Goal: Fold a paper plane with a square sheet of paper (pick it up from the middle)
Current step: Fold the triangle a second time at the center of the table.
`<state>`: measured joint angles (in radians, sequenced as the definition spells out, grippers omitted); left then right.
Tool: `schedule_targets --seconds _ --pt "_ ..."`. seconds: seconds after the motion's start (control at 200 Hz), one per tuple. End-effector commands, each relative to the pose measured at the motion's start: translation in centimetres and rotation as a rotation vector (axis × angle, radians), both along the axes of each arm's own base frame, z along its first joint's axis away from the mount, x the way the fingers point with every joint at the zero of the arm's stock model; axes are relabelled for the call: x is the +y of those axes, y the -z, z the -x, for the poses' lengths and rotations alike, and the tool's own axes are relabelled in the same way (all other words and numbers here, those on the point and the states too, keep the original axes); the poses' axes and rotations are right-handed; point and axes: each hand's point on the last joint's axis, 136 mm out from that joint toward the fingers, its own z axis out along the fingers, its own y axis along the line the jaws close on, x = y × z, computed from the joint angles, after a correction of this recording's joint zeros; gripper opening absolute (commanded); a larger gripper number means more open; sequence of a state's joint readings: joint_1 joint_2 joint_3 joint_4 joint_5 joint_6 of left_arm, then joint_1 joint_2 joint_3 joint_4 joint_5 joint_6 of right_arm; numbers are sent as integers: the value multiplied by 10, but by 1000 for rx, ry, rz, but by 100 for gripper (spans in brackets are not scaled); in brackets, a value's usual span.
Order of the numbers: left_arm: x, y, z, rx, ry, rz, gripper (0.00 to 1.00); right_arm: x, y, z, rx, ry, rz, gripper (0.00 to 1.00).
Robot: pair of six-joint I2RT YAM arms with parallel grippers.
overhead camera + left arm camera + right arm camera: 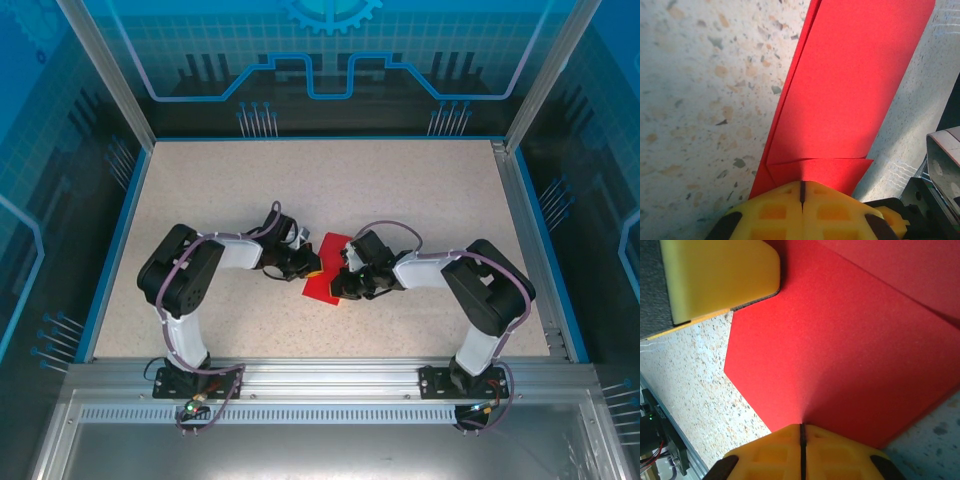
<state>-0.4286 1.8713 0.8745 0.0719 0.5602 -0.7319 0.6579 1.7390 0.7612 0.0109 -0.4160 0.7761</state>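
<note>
The red sheet of paper (pixel 322 288) lies folded at the middle of the table, between my two grippers. In the left wrist view it is a long folded strip (pixel 840 90) with a short flap folded across near the jaws. My left gripper (pixel 802 187) is shut, and the paper's near edge runs into the slit between its yellow pads. My right gripper (pixel 802 429) is shut on the opposite edge of the paper (pixel 840 350), where a faint crease starts. From above, the left gripper (pixel 312 270) and right gripper (pixel 342 280) nearly meet over the paper.
The speckled tabletop (pixel 400 190) stretches wide behind the arms, bounded by a blue rim and metal frame posts (pixel 105 70). A yellow finger of the left gripper (pixel 720 275) sits close over the paper's corner in the right wrist view. Part of the right arm (pixel 945 165) stands close beside the left gripper.
</note>
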Motion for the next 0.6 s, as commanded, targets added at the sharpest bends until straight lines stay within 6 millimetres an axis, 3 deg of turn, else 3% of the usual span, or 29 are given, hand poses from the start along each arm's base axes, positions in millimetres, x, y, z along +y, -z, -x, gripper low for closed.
schedule_targets --seconds 0.0,0.13,0.255,0.365,0.595 --pt "22 19 -14 -1 -78 -80 5 -32 22 27 110 -3 137 10" --pt "23 20 -8 12 -85 -72 5 -29 2 17 63 18 81 12" --pt "23 19 -2 30 -105 -41 5 -41 -11 2 13 105 86 21" --pt "21 17 3 36 -113 -18 5 -47 -13 -10 12 200 60 28" --pt "23 13 6 29 -120 -30 5 -33 -17 -31 16 268 -10 32"
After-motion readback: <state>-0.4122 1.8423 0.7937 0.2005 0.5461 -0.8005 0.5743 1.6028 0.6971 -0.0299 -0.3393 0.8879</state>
